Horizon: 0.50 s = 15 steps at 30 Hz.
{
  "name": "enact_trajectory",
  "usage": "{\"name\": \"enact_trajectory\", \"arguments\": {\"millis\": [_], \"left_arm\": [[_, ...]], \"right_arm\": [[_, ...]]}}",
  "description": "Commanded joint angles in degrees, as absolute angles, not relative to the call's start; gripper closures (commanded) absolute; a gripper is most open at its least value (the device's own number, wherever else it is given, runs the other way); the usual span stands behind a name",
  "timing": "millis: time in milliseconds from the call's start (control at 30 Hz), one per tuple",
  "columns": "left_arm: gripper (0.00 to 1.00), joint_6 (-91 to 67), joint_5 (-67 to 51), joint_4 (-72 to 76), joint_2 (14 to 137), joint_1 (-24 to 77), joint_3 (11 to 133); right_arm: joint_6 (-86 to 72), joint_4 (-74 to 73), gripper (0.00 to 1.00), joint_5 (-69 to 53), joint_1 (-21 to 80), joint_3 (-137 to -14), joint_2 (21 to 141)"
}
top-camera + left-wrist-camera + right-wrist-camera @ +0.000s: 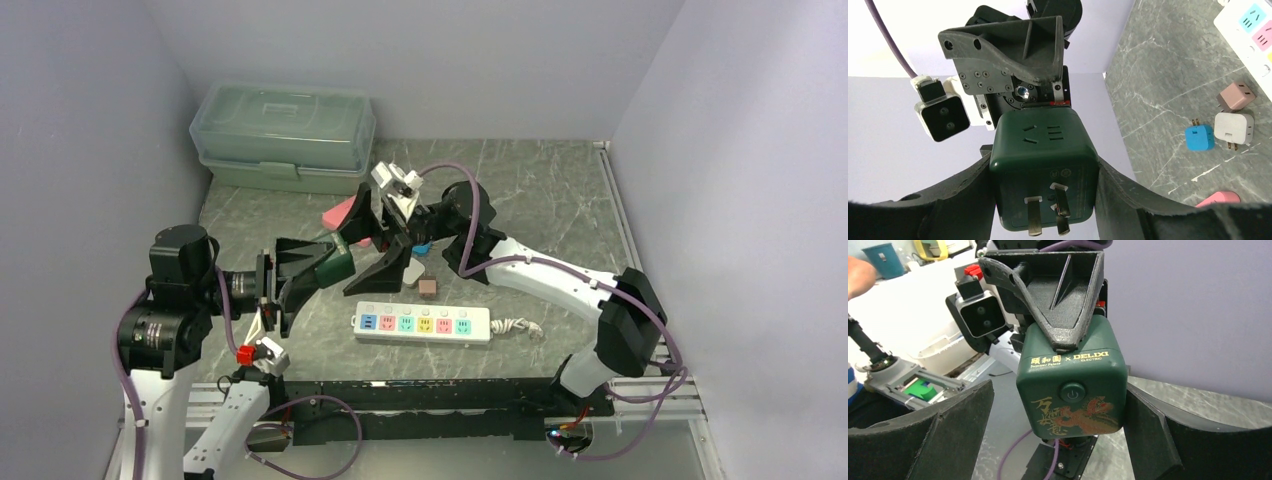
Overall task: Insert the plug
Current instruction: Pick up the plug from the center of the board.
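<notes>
– Where's the plug (1043, 150)?
– Up off the table (540, 200), near the strip (422, 324). The left claw (1045, 195) is clamped on its sides. The right claw (1055, 390) straddles it with jaws wide apart, apparently not touching.
– How will it handle?
– It's a stiff, smooth cube, probably hefty. I'd grip two flat opposite faces, clear of the prongs (1048, 212).
– And the box (285, 135)?
– At the back left, lid on. Its walls are too cloudy to tell what's inside.
</notes>
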State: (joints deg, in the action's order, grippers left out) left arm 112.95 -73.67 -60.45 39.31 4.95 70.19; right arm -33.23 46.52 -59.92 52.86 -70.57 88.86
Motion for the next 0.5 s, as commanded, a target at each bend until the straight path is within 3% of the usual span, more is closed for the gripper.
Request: {"name": "enact_trajectory", "arguments": {"millis": [0, 67, 100, 200, 233, 300, 333, 367, 400, 467], "left_arm": [[1.0, 121.6, -83.4, -63.8, 39.9, 5.1, 70.7], [1.0, 122.2, -82.8, -64.5, 39.9, 5.1, 70.5], [1.0, 122.0, -82.6, -64.7, 39.9, 5.1, 70.3], [1.0, 122.2, -81.4, -65.1, 39.7, 5.1, 69.6], [0.98, 121.7, -80.9, -64.9, 39.6, 5.1, 69.1], [0.78, 119.5, -79.4, -64.2, 39.6, 5.1, 68.3], [0.53, 118.4, -78.2, -64.1, 39.8, 5.1, 67.7], [0.18, 117.3, -76.6, -64.1, 39.9, 5.1, 67.2], [0.02, 115.8, -74.2, -64.2, 40.1, 5.1, 66.8], [0.0, 109.8, -70.1, -65.2, 40.7, 5.1, 66.3]], "right_arm": [[-35.8, 54.3, 0.07, -61.4, 53.3, -70.5, 87.3], [-37.3, 55.1, 0.22, -62.0, 53.3, -71.1, 87.3], [-37.6, 54.6, 0.33, -62.1, 53.3, -71.4, 87.3], [-35.1, 47.6, 0.86, -60.7, 53.2, -72.0, 86.1], [-33.6, 44.9, 0.96, -59.6, 53.1, -71.9, 85.4], [-30.6, 38.8, 1.0, -57.2, 52.9, -71.6, 83.7], [-29.7, 36.8, 1.0, -55.9, 52.6, -71.0, 82.7], [-29.1, 34.9, 1.0, -54.4, 52.2, -70.2, 81.6], [-28.4, 32.5, 1.0, -52.3, 51.5, -69.4, 80.4], [-26.8, 25.8, 1.0, -48.1, 49.4, -68.3, 77.9]]}}
